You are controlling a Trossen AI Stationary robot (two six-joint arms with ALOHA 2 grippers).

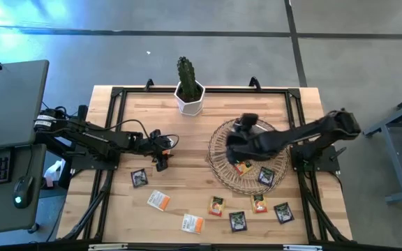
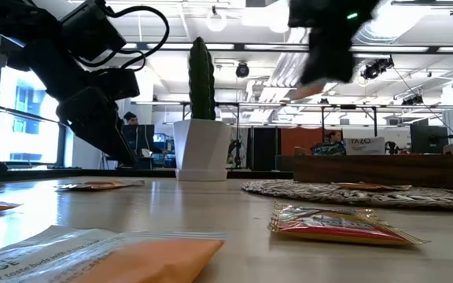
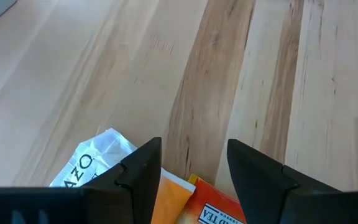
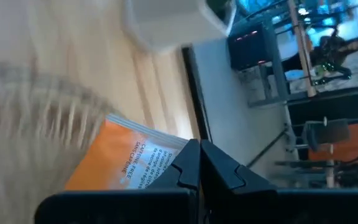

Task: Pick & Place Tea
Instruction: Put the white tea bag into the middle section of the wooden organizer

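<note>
Right wrist view: my right gripper (image 4: 199,163) is clenched on a white-and-orange tea sachet (image 4: 120,160), held over the wicker tray (image 1: 222,157). Two sachets lie in the tray, nine on the table (image 1: 117,209). Left gripper (image 3: 194,168) gapes empty, hovering above the left sachets.

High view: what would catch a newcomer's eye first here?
The tall green cactus in its white pot stands at the table's far edge. Right of it, the right gripper, shut on an orange tea sachet, hangs over the round wicker tray. More sachets lie scattered along the near edge.
</note>
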